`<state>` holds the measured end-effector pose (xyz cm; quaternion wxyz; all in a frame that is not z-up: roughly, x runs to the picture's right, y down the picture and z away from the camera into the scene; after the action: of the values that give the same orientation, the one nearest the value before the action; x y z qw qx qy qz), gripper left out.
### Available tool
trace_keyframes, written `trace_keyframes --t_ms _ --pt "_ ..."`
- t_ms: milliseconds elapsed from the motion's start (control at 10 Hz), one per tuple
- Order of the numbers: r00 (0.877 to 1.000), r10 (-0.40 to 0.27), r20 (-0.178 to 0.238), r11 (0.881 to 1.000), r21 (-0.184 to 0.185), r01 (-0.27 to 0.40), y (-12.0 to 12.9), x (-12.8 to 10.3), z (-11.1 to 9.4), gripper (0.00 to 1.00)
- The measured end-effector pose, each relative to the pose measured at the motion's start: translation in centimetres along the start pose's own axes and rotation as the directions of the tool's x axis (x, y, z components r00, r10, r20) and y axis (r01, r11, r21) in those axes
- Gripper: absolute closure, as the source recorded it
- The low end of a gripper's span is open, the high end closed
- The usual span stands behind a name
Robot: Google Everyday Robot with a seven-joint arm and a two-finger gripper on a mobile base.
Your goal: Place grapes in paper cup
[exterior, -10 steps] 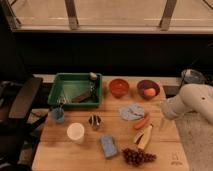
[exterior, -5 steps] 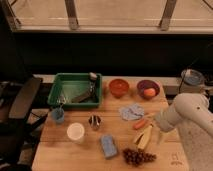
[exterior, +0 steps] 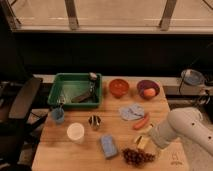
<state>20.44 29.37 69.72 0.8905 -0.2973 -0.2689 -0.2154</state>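
Note:
The grapes, a dark purple-red bunch, lie on the wooden table near its front edge, right of centre. The paper cup, plain white, stands upright to their left at the front left. My white arm reaches in from the right. Its gripper is low over the table just above and right of the grapes, next to the banana piece.
A blue sponge lies between cup and grapes. A metal cup, a small blue cup, a carrot, a blue cloth, a green bin, a red bowl and a purple bowl stand further back.
My arm has swung left and down from the right side of the table, and its gripper end is now close beside the grapes and banana piece. The objects have not moved.

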Motion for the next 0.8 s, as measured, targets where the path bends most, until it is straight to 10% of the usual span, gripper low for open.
trace_keyframes --t_ms 800 --pt "0.996 0.004 0.088 0.997 -0.072 0.002 1.8 -0.7 6.3 0.34"
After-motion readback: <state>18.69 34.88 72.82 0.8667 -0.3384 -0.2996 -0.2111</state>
